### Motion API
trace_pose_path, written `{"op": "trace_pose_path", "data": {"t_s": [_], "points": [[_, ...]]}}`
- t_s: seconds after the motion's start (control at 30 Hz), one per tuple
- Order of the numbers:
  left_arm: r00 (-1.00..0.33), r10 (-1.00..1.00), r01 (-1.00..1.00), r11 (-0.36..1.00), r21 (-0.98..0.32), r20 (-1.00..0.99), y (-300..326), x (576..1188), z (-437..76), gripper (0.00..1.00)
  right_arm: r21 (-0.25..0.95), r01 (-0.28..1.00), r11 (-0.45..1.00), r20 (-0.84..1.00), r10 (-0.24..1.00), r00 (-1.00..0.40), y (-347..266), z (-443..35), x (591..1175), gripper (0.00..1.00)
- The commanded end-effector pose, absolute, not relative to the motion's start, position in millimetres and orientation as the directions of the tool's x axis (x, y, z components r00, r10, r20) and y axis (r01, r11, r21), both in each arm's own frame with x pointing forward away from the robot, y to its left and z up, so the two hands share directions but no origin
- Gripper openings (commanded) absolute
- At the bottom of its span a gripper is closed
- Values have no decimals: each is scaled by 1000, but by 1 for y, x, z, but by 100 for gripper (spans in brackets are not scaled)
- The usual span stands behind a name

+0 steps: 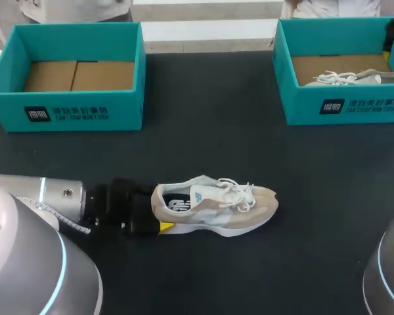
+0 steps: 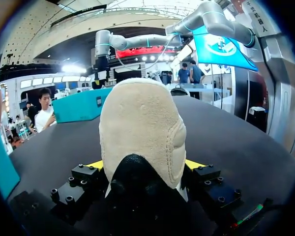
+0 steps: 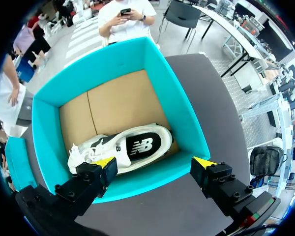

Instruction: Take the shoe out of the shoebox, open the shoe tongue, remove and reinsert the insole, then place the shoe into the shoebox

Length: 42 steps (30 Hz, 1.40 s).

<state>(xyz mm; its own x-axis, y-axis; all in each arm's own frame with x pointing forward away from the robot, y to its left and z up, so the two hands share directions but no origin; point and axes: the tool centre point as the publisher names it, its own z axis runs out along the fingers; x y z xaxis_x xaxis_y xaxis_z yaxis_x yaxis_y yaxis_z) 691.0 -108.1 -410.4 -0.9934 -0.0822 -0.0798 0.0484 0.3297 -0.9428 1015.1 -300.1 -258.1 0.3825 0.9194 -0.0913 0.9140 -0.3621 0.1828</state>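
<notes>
nearest the robot, the left arm (image 1: 59, 200) is coming in low from the left side and lying close over the black table (image 1: 203, 138). the left gripper (image 1: 151, 222) is sitting at the heel of the shoe (image 1: 213, 205). in the left wrist view the tan suede heel is filling the gap between the two fingers, with a yellow tip pressing in on each side, so this claw is grasping the shoe by its heel.

the shoe is resting on the table in the near middle, outside both boxes. its heel is pointing toward the left arm and its toe toward the right. its white laces are lying loose over the tongue and its white sole edge is facing the near side. only a rounded part of the right arm (image 1: 389, 272) is showing at the near right corner in the head view.

farther back, the left shoebox (image 1: 65, 108) is standing at the far left, teal, with only its brown cardboard floor showing. the right shoebox (image 3: 187, 110) is standing at the far right, well apart from it. a second shoe (image 3: 132, 147), white, is lying inside against the wall nearest the right gripper (image 3: 155, 163). that claw is hovering above the box wall, released, its yellow tips spread wide and touching nothing.
</notes>
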Motion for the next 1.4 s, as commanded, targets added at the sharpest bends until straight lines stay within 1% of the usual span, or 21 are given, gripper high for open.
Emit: {"op": "trace_pose_path", "data": {"t_s": [0.03,0.3,0.9,0.93,1.0,1.2,1.33,1.4], "points": [[-993,-81,49,334,-941,-80,-102,688,-406,0,182,914,-363,-91,919,383,-300,-258,1016,100],[-994,-87,30,350,-936,-64,-102,689,-414,0,182,914,-363,-91,919,383,-300,-258,1016,100],[-994,-87,30,350,-936,-64,-102,689,-414,0,182,914,-363,-91,919,383,-300,-258,1016,100],[-994,-87,30,350,-936,-64,-102,689,-414,0,200,915,-349,-88,924,372,-296,-251,1013,100],[-994,-87,30,350,-936,-64,-102,689,-414,0,184,933,-309,-50,945,323,-282,-240,1002,100],[-994,-87,30,350,-936,-64,-102,689,-414,0,155,943,-295,-46,951,305,-238,-224,956,100],[-994,-87,30,350,-936,-64,-102,689,-414,0,154,947,-283,-25,957,290,-203,-222,919,100],[-994,-87,30,350,-936,-64,-102,689,-414,0,148,952,-269,19,963,269,-181,-224,901,100]]}}
